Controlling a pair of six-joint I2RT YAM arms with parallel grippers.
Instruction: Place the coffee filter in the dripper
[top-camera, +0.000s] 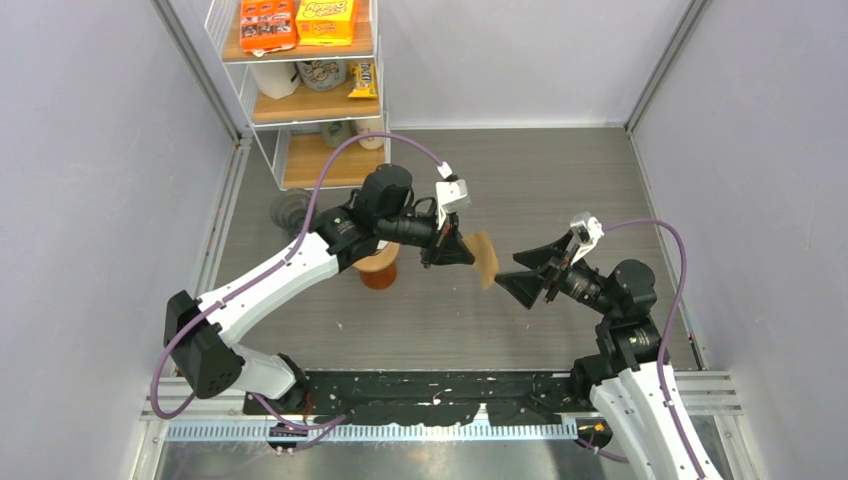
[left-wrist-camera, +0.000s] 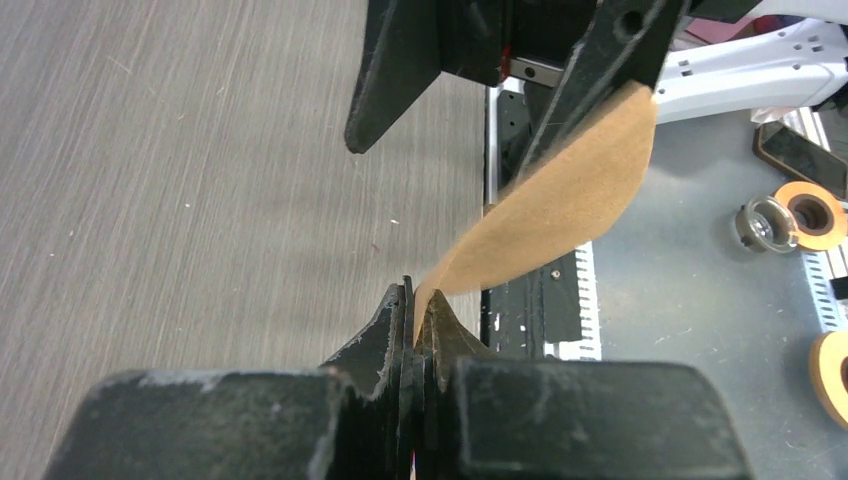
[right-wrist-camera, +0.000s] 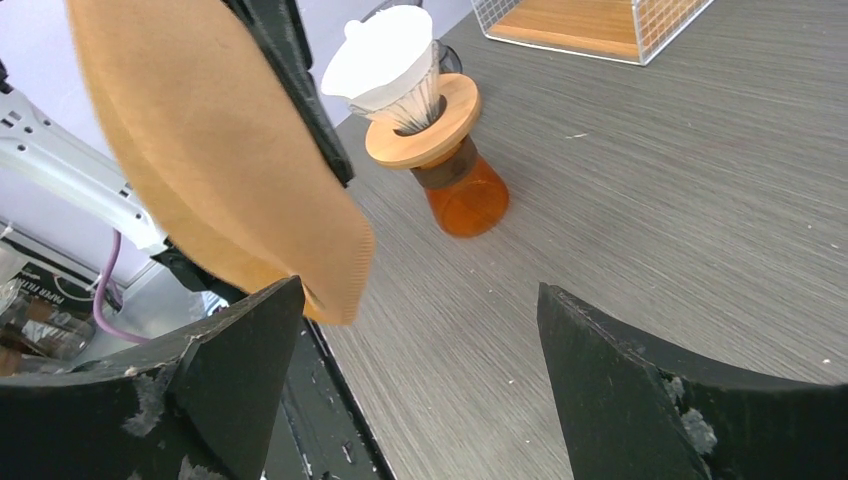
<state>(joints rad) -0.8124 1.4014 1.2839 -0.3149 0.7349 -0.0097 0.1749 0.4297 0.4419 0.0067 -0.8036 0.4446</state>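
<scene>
Grey wood-grain table (top-camera: 560, 180) carries an amber carafe (right-wrist-camera: 462, 195) topped by a white dripper (right-wrist-camera: 385, 60), beneath the left forearm. Left gripper (left-wrist-camera: 412, 300) is pinched tight on one edge of the brown coffee filter (left-wrist-camera: 560, 200), held in the air, while the right gripper (right-wrist-camera: 420, 300) stands wide apart, one finger close beside the filter's free edge. Done well, the right jaws would probably close gently to spread the cone before lowering it

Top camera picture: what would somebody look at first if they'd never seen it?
Probably the brown paper filter in the middle, held up in the air: the left claw pinches one edge shut, and the wide-open right claw faces it from the other side. Next, the white dripper on its orange glass pot, standing on the table under the left arm.
</scene>
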